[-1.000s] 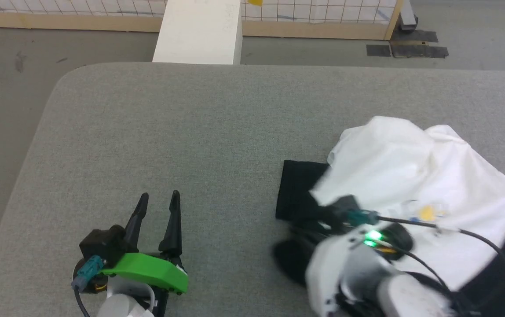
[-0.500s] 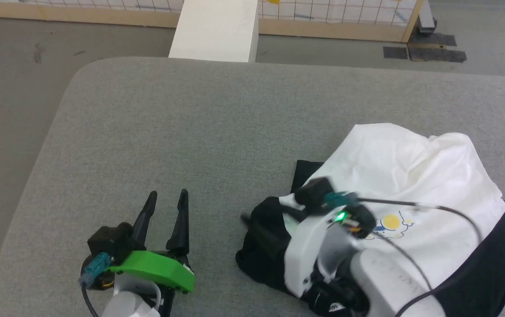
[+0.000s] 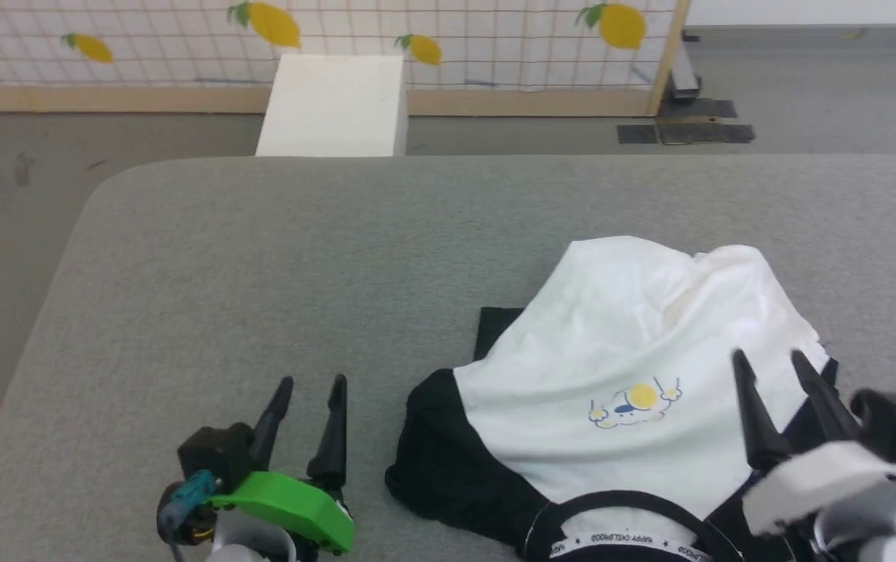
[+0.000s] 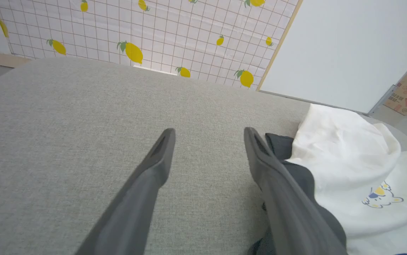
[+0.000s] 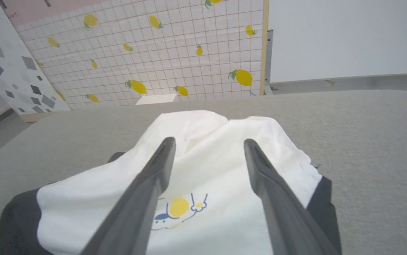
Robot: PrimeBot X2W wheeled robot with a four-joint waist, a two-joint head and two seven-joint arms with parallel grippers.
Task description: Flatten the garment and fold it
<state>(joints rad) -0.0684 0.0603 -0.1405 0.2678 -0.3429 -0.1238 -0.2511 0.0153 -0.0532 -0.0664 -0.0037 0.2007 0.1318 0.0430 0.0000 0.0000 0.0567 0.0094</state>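
Flattening step in hand, folding not begun. Found shirt [image 3: 635, 336] rumpled on pad [image 3: 261, 257], collar nearest, lying under and ahead of right gripper [image 3: 768, 356] and just right of left gripper [image 3: 311, 381]; both grippers spread wide, holding nothing. Next, by judgement: close on black shoulder fabric nearest each gripper, draw apart to spread body flat, then tug out bunched far hem.

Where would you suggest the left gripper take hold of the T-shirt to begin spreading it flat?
I'd take the bunched black sleeve on the T-shirt, coming in low from the left with the left gripper. That fold bulges clear of the white body on the side facing that open gripper, so pulling outward should spread it.
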